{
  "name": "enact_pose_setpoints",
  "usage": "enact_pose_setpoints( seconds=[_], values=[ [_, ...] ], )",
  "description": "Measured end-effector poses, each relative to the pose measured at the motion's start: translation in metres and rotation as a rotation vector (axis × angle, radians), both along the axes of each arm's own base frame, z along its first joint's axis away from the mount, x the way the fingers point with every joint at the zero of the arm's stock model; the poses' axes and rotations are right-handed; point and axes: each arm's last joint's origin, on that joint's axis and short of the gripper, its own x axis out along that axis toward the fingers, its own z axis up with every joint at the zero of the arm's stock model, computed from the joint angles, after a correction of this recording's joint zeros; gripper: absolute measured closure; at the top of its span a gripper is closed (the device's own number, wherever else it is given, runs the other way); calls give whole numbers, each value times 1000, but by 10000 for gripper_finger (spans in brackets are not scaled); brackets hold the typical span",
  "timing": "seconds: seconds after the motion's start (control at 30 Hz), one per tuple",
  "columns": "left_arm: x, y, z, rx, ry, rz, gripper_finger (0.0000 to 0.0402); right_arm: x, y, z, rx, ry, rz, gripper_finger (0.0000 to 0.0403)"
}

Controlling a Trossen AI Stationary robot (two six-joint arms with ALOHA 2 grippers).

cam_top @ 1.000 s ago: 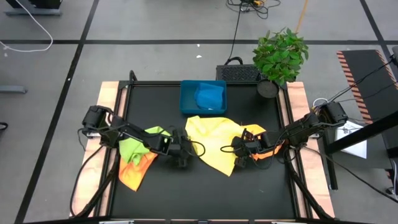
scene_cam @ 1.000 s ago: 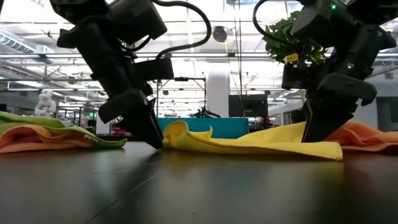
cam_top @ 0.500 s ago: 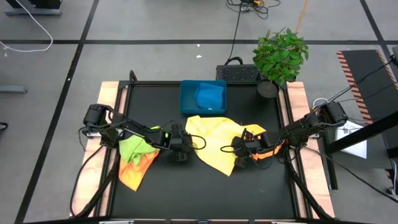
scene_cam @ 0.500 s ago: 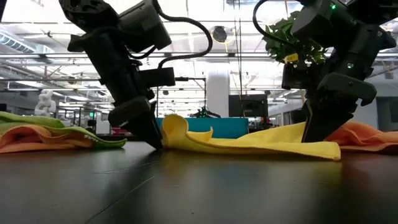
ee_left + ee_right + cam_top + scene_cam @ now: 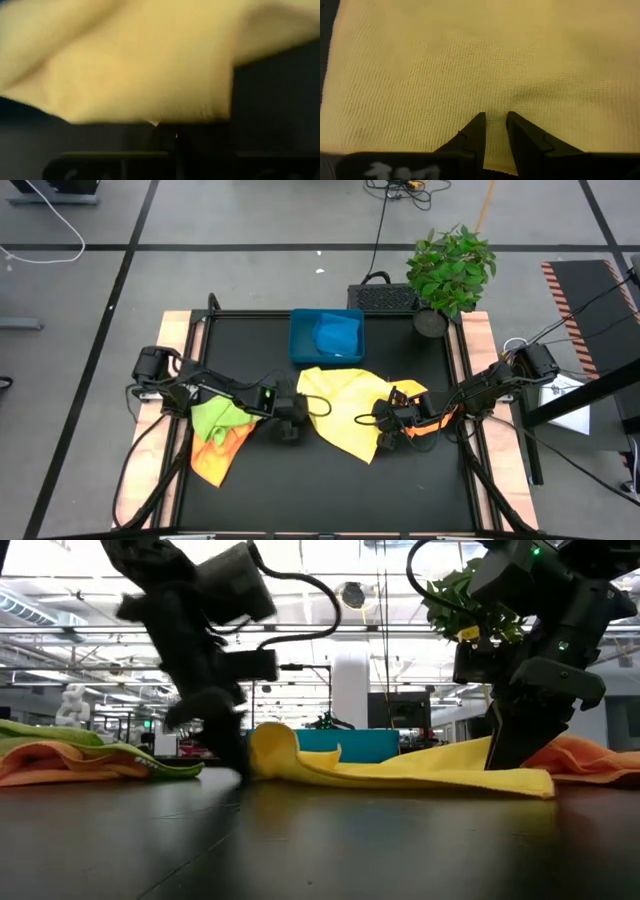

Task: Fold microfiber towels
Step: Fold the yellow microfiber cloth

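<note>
Around my black table [image 5: 330, 480] I see grey floor [image 5: 250, 280] crossed by dark lines, a potted plant [image 5: 450, 268] at the far corner, and bright ceiling lights [image 5: 330, 580] beyond.

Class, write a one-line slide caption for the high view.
Both grippers grip opposite edges of the yellow towel.

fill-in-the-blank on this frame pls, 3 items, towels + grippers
1. Both grippers work on the spread ____ microfiber towel mid-table.
2. The rigid blue rectangular tray holds a crumpled ____ cloth.
3. The left gripper is at the towel's edge nearest the lime green towel; the right gripper has a fold of fabric between its ____.

Missing words: yellow; blue; fingers
</note>
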Motion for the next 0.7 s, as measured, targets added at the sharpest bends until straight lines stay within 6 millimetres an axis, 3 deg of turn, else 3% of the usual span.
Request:
enact_pose_setpoints(
  seconds=[0.2, 0.5, 0.7],
  values=[
    [-21, -43, 12, -58, 160, -44, 399, 0, 2, 0, 48, 15, 31, 328],
    [-49, -117, 31, -146, 210, -138, 399, 1, 11, 2, 161, 7, 107, 328],
    [-57, -138, 36, -288, 247, -103, 385, 0, 19, 2, 228, 0, 138, 328]
  ],
)
